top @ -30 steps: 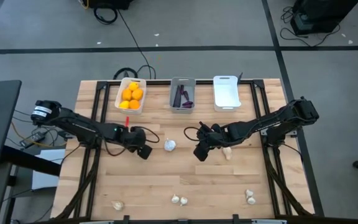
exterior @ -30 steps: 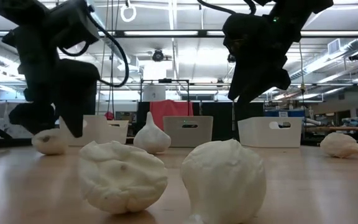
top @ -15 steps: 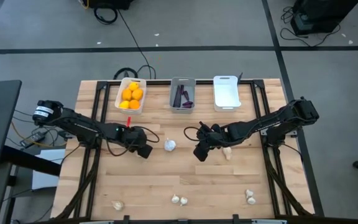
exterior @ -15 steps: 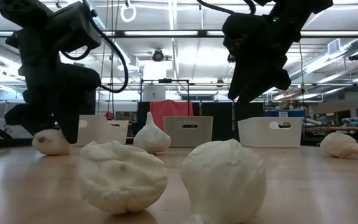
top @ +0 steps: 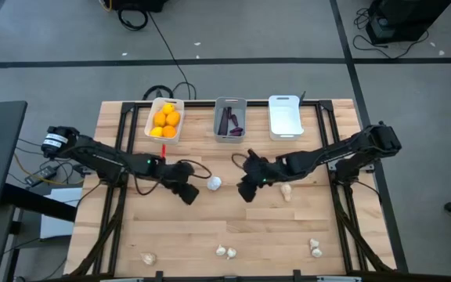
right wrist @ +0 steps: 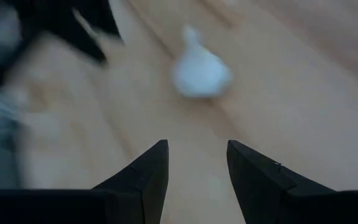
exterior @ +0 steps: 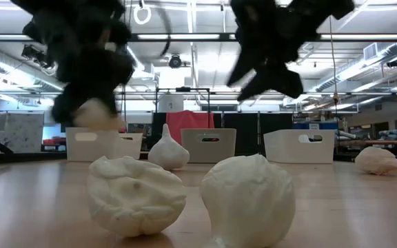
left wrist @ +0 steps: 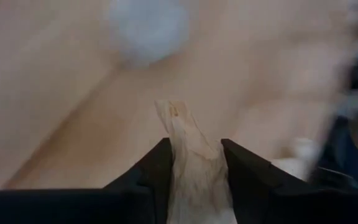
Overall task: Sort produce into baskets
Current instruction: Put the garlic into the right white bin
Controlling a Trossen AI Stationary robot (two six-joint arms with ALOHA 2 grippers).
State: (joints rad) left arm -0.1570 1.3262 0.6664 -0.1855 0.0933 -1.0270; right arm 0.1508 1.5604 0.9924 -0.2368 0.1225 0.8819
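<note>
My left gripper (top: 188,193) hangs over the table's middle left, shut on a whitish garlic bulb (left wrist: 190,168), which the low view shows lifted off the wood (exterior: 94,112). My right gripper (top: 243,193) stands open to the right of it, with nothing between its fingers (right wrist: 196,146). A loose garlic bulb (top: 214,183) lies on the table between the two grippers, stalk up (exterior: 168,150). Another bulb (top: 286,190) lies beside the right arm. At the far edge stand three baskets: a white one (top: 153,117) with orange fruits, a grey one (top: 219,119) with purple pieces, and a white one (top: 285,117). My left gripper pinches the garlic bulb between its two fingers (left wrist: 157,163). The bulb's papery tip (left wrist: 171,113) sticks out past the fingertips. The fingers slant down from the table's left. The bulb hangs clear of the table.
Several more garlic bulbs lie along the near edge (top: 148,258) (top: 225,252) (top: 315,249); two of them fill the foreground of the low view (exterior: 136,195) (exterior: 248,200). Bare wood lies between the grippers and those bulbs.
My left gripper has shut on a garlic bulb that lay on the table at the left, then risen with it and gone a little toward the middle bulb; the bulb now hangs clear of the wood. My right gripper has tipped and stayed open.
</note>
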